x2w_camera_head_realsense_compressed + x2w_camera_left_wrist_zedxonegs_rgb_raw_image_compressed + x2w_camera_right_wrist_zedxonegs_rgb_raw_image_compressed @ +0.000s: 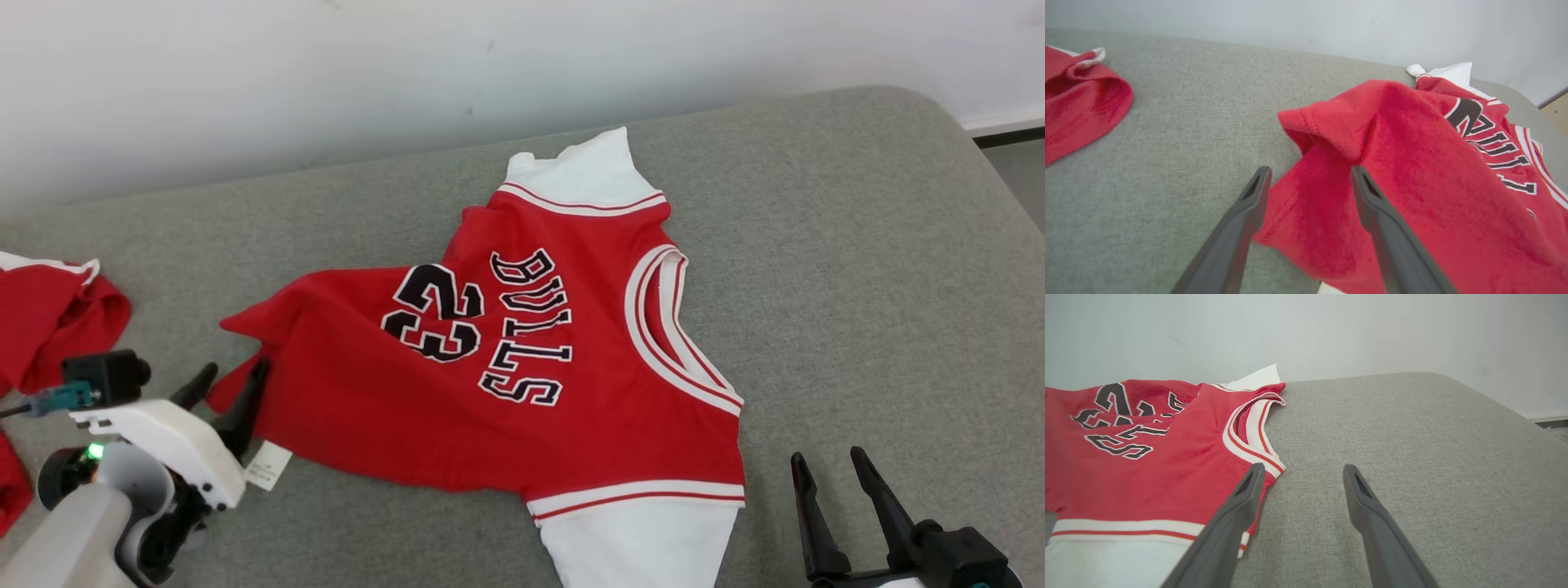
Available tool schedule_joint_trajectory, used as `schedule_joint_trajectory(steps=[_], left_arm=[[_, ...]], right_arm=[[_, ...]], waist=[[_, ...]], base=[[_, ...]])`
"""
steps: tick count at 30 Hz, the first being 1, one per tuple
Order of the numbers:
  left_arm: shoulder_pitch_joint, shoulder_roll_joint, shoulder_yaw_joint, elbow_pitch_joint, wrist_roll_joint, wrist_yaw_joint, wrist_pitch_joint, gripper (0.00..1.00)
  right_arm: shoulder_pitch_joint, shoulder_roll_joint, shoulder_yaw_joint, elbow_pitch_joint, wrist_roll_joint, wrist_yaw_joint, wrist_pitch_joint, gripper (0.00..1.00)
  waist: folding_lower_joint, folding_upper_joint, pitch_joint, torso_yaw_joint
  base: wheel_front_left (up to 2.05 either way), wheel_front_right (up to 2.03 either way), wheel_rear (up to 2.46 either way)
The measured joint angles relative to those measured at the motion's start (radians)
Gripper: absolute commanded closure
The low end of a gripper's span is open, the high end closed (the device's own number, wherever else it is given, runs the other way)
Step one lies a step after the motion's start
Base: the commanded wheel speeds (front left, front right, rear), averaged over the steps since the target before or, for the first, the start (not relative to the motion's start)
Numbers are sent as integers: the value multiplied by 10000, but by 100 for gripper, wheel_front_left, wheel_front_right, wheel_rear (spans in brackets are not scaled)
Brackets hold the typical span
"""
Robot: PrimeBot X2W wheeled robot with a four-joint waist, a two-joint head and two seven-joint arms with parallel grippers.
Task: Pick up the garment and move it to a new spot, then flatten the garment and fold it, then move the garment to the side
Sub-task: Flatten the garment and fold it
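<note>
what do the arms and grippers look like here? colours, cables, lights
Left gripper: two long tapered dark-grey fingers on a white shell, black camera block with teal connector, green light, pale forearm. Right gripper: same dark fingers, black base.

surface: grey cushion | on it: red jersey, second red garment

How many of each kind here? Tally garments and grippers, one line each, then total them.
Garments: 2 (Bulls jersey, red garment at the left edge)
Grippers: 2 (left gripper, right gripper)
Total: 4
</note>
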Motion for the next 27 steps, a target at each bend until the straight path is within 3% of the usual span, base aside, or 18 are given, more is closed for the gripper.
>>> schedule_joint_trajectory(steps=[8, 13, 20, 27], left_arm=[[266, 94, -219, -127, -201, -123, 487, 0], [45, 295, -251, 336, 119, 205, 316, 0], [-150, 545, -311, 943, 414, 272, 130, 0], [-169, 487, -535, 1152, 284, -67, 541, 0]], right_arm=[[-56, 0, 82, -31, -69, 0, 0, 0], [-117, 0, 88, -65, -50, 0, 0, 0], [-55, 0, -8, -96, -12, 0, 0, 0], [-52, 0, -6, -86, 0, 0, 0, 0]], waist=[[0, 0, 145, 22], [0, 0, 354, -182], [0, 0, 451, -327], [0, 0, 375, -240]], base=[[0, 0, 0], [0, 0, 0], [0, 0, 0], [0, 0, 0]])
